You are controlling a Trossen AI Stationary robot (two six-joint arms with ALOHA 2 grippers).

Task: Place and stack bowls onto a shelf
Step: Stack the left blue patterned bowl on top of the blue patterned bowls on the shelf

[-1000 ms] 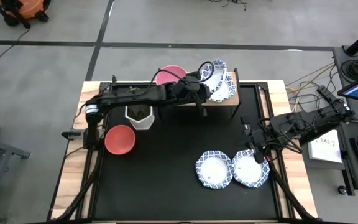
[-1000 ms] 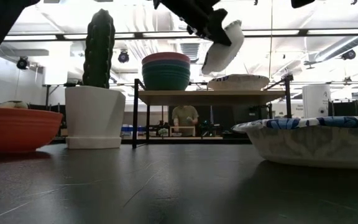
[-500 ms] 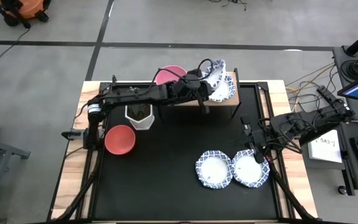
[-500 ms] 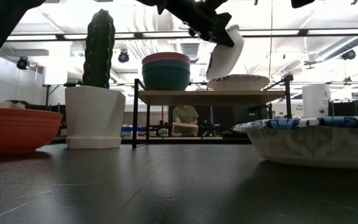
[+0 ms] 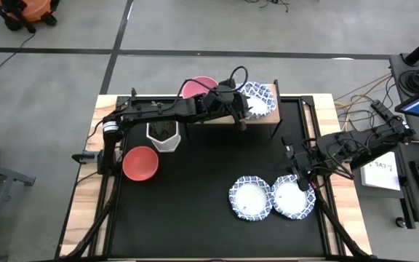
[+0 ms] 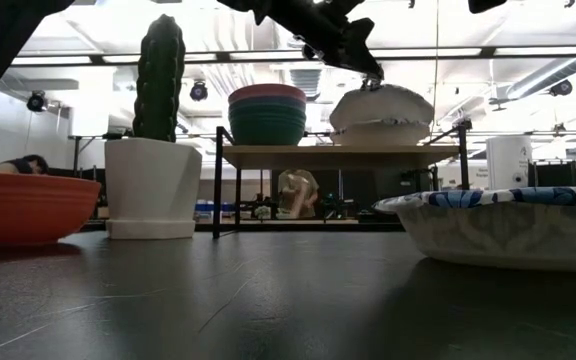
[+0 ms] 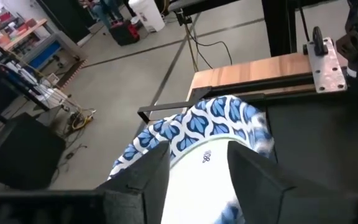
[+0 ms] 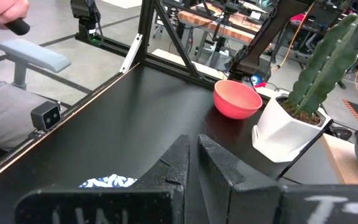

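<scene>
On the shelf (image 6: 338,155) a patterned bowl (image 5: 257,98) lies bottom up on a second patterned bowl (image 6: 383,133). My left gripper (image 7: 197,168) stands open just above its upturned underside (image 6: 381,103). A stack of plain bowls (image 6: 267,115), pink on top (image 5: 197,88), sits at the shelf's left end. On the table rest a red bowl (image 5: 140,163) and two patterned bowls (image 5: 251,198) (image 5: 292,198). My right gripper (image 5: 295,175) is shut and holds nothing, at the far edge of the right-hand one. My left gripper's open fingers (image 7: 148,177) point down on either side of the upturned bowl's base (image 7: 205,155). I cannot tell whether a fingertip still touches the bowl. The bowl rests on the bowl beneath it.
A white pot with a tall cactus (image 5: 163,135) stands on the table just in front of the shelf's left end, next to the red bowl. The black tabletop has open room in the middle and near the front (image 5: 195,211). A person moves in the room behind (image 6: 293,192).
My left gripper has opened and let go of the patterned bowl. The bowl, held steeply tilted over the shelf's right part a second ago, has tipped over and dropped bottom up onto the patterned bowl there. The arm has stayed over the shelf.
</scene>
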